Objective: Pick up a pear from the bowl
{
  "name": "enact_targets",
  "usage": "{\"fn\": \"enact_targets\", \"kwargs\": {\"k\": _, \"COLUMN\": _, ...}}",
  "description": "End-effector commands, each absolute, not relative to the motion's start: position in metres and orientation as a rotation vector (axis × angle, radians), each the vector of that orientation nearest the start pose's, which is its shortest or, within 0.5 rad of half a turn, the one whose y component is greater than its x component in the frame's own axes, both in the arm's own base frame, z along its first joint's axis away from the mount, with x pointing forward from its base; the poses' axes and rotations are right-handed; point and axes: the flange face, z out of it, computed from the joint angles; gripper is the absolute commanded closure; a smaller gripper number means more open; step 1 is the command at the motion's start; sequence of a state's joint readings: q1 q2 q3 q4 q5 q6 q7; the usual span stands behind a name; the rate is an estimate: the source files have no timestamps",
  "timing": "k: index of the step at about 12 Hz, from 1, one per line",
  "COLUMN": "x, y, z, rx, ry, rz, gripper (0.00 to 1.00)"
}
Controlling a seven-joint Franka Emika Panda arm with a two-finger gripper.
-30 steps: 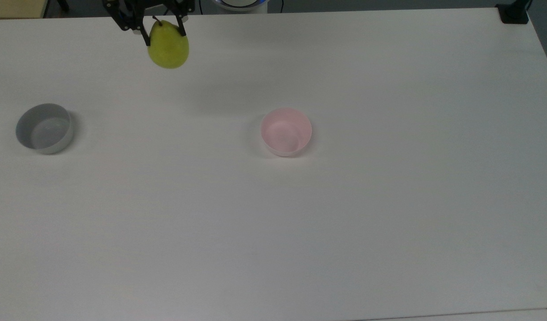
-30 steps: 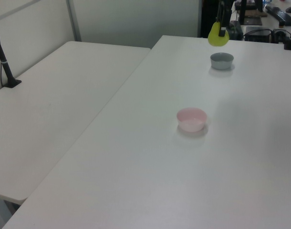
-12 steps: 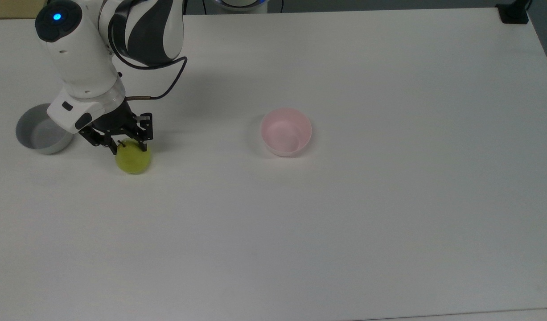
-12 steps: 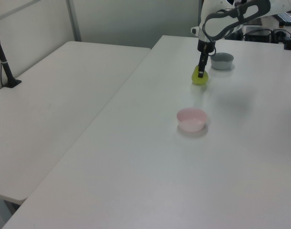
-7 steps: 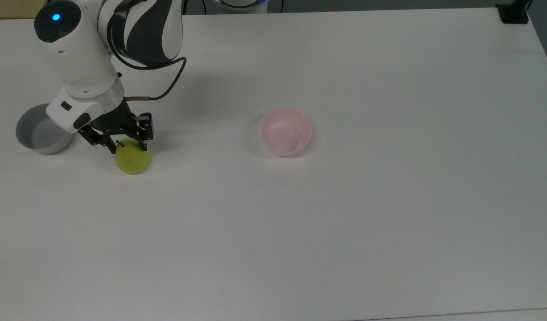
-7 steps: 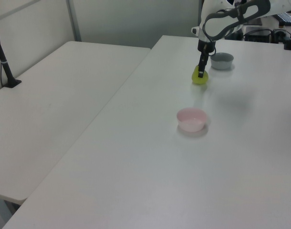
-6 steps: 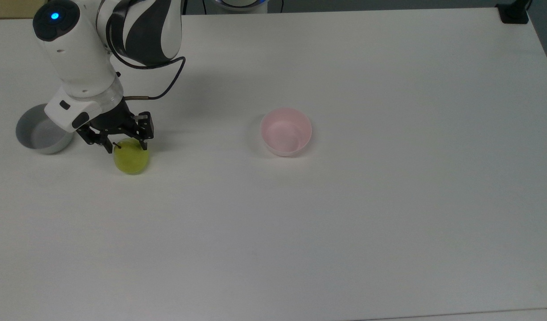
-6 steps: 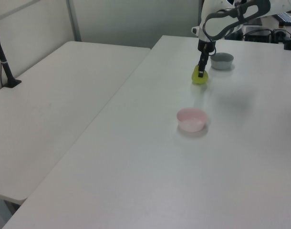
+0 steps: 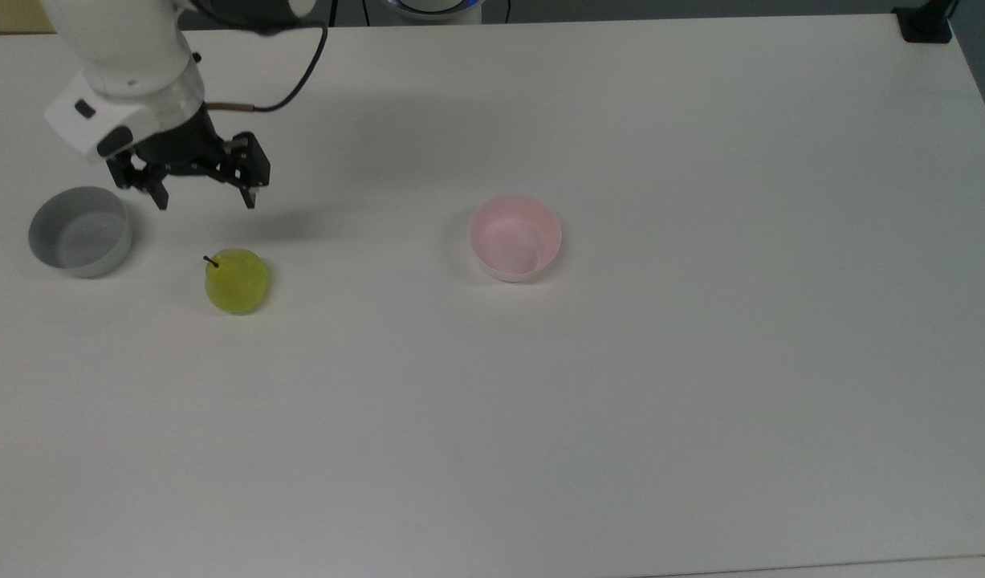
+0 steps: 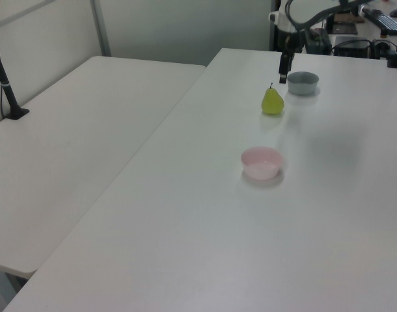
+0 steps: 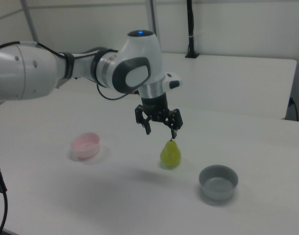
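The yellow-green pear (image 9: 236, 280) (image 10: 272, 102) (image 11: 170, 153) stands upright on the white table, stem up, between the two bowls. The pale pink bowl (image 9: 515, 238) (image 10: 261, 162) (image 11: 86, 145) sits empty near the table's middle. My gripper (image 9: 205, 197) (image 11: 161, 131) (image 10: 283, 77) hangs open above the pear, clear of it, with nothing between its fingers.
A grey bowl (image 9: 80, 231) (image 10: 302, 82) (image 11: 218, 182) stands empty at the top view's left, close to the pear. A second white table (image 10: 75, 143) adjoins in the left view's left. A black post base (image 9: 925, 24) sits at the table's far corner.
The gripper carried the pear down from high up and set it on the table beside the grey bowl. It has since let go, opened and risen clear of the pear.
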State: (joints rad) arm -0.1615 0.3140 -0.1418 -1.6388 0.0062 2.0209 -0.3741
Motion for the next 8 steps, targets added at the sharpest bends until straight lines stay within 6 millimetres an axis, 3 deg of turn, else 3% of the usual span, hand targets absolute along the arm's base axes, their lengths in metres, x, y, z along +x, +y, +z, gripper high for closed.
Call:
{"fn": "enact_targets", "kwargs": {"k": 1, "x": 0.605, "y": -0.172, "z": 0.493, "rx": -3.203, "ry": -0.032, "rz": -0.05, "gripper": 0.0}}
{"fn": "enact_targets", "kwargs": {"k": 4, "x": 0.575, "y": -0.131, "z": 0.566, "rx": -3.157, "ry": -0.02, "rz": 0.03, "gripper": 0.0}}
{"fn": "enact_targets", "kwargs": {"k": 8, "x": 0.541, "y": -0.067, "z": 0.617, "rx": -3.133, "ry": 0.147, "rz": 0.103, "gripper": 0.0}}
